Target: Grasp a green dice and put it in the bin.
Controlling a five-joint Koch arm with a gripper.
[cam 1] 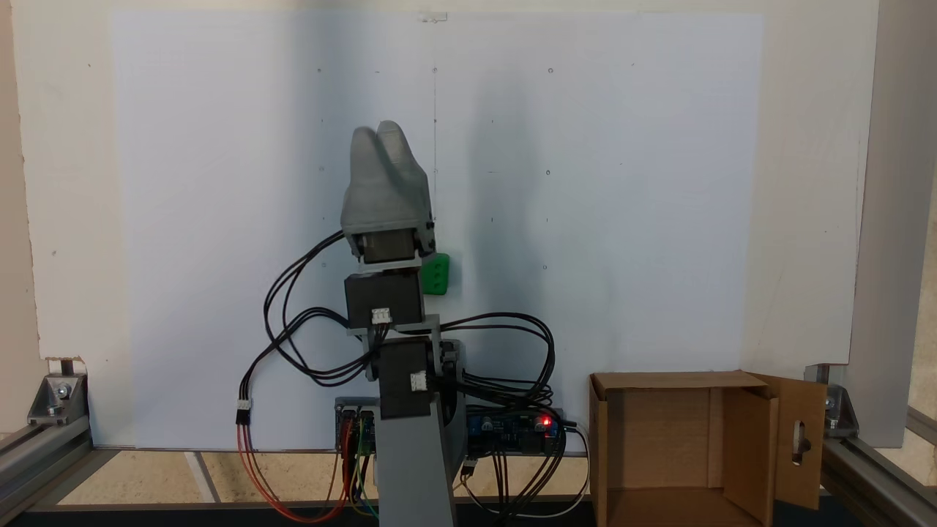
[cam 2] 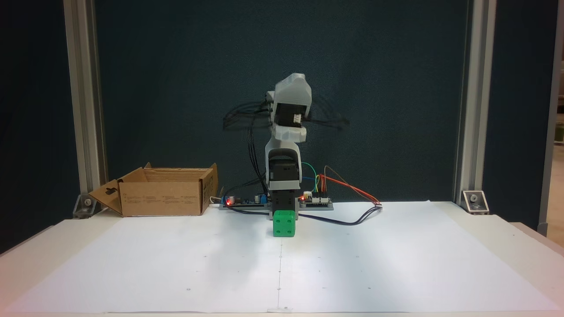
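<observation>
text: none legible | bin (cam 2: 161, 203): printed marks on its side, too small to read

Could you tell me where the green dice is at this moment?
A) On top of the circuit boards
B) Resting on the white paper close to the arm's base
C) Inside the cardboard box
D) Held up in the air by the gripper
B: the green dice sits on the white paper just in front of the arm's base, away from the cardboard box, and the gripper is raised above it.
</observation>
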